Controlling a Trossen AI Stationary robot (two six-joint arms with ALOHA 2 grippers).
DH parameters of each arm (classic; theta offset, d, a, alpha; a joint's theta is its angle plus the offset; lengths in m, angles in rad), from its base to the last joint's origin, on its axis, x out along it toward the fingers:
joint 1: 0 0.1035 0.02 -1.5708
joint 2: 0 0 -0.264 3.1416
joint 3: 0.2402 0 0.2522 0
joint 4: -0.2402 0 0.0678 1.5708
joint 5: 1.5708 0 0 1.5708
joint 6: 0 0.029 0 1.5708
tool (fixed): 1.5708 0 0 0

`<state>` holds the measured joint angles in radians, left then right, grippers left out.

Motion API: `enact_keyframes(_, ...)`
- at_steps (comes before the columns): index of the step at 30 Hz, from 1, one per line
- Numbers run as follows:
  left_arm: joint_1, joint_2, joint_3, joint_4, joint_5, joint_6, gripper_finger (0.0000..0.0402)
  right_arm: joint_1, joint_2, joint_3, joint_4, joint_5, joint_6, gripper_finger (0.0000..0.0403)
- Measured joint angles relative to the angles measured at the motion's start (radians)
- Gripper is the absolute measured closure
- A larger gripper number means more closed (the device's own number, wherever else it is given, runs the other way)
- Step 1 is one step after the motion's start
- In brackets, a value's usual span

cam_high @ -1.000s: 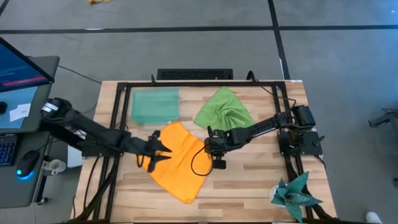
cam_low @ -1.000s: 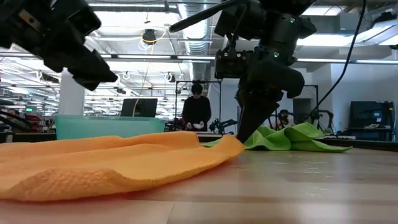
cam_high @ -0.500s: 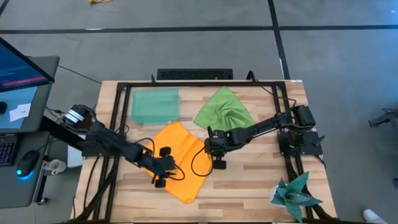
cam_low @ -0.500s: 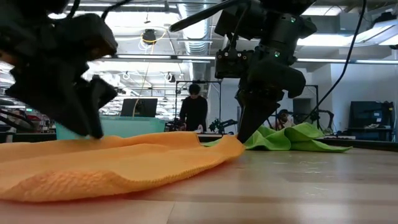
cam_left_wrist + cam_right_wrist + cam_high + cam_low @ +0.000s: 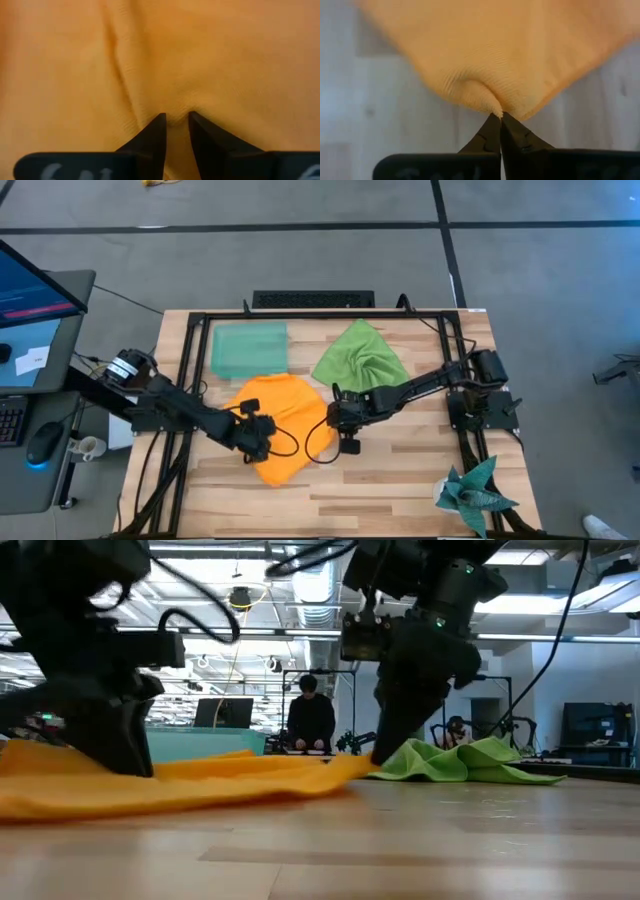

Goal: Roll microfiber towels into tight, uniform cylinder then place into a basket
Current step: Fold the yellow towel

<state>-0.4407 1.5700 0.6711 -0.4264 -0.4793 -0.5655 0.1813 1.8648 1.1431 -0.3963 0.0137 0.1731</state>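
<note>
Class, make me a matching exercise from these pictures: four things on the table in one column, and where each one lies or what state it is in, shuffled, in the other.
Things:
1. orange towel
2. green towel
3. basket
4. teal spiky plant

States:
A. near corner of the table, on the right arm's side
B. far side, nothing in it
C. pinched by the right gripper
D. crumpled and untouched, beyond the right gripper

Pairs: 1-C, 2-D, 3-B, 4-A

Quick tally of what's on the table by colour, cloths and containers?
Orange towel: 1
Lime green towel: 1
Dark teal spiky plant: 1
Mint-green basket: 1
Total: 4
</note>
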Motion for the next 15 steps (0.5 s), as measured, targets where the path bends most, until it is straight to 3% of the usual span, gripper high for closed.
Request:
enact_keyframes(5,0.051,0.001,-0.003,-0.065,-0.087,0.062,0.0327,0.017,0.0,0.0,0.101,-0.015,0.012,0.0397)
enact_keyframes(10,0.072,0.001,0.01,-0.069,-0.048,0.085,0.0327,0.035,0.0,0.0,0.118,-0.015,0.036,0.0389)
enact_keyframes(15,-0.001,0.001,0.096,-0.079,-0.032,0.09,0.0327,0.041,0.0,0.0,0.117,-0.015,0.005,0.0392)
